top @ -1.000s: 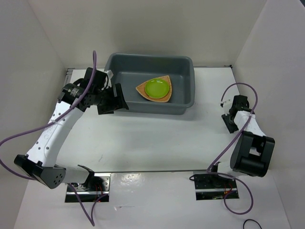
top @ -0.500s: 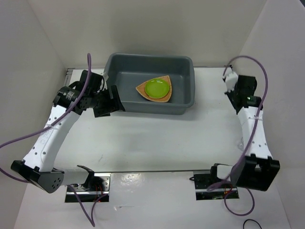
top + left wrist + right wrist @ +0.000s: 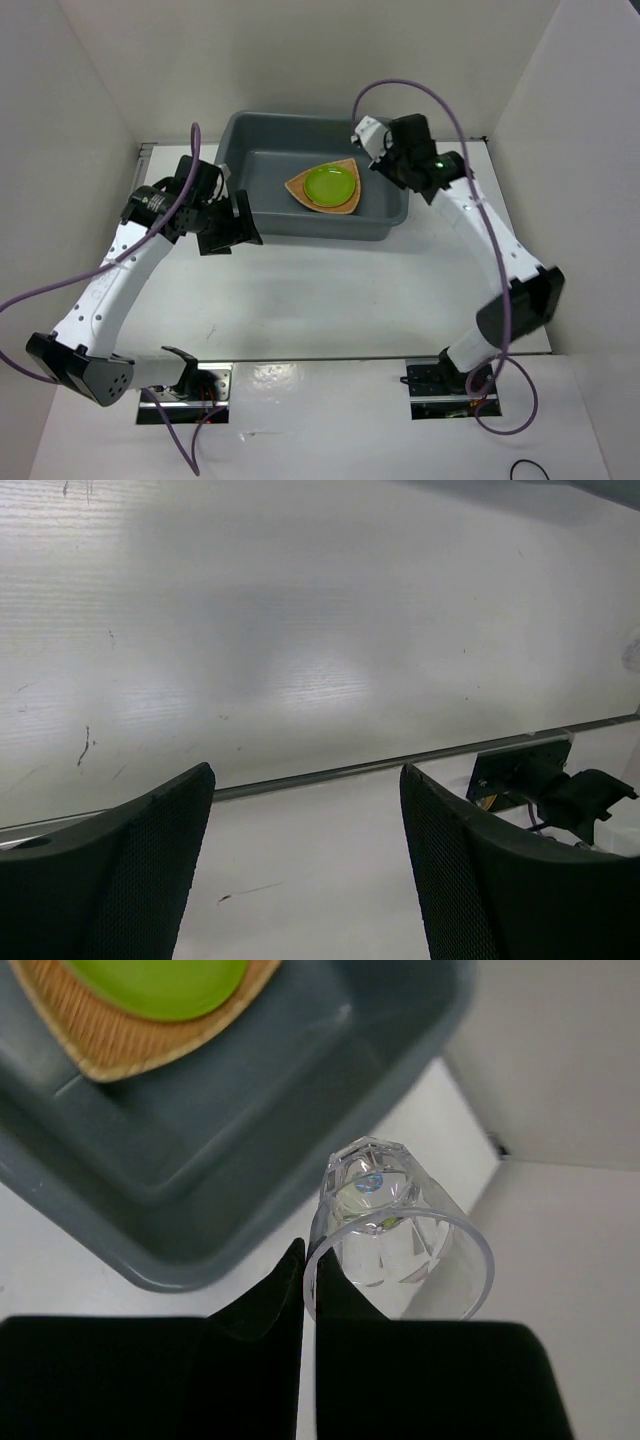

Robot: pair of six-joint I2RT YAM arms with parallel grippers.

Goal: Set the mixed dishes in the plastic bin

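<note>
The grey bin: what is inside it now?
Inside the bin lies the woven plate, with the green plate on top. Whatever lies under them is covered.

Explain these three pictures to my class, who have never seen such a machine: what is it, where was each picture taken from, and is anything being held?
Two white robot arms stand at a table's near edge. The overhead picture looks down on both. A grey plastic bin at the back holds a lime-green plate resting on a tan woven plate. The other two pictures come from cameras on the wrists. The right gripper, reaching over the bin's corner, pinches the rim of a clear cup. The left gripper is open and empty, with only bare white table in front of it.
</note>
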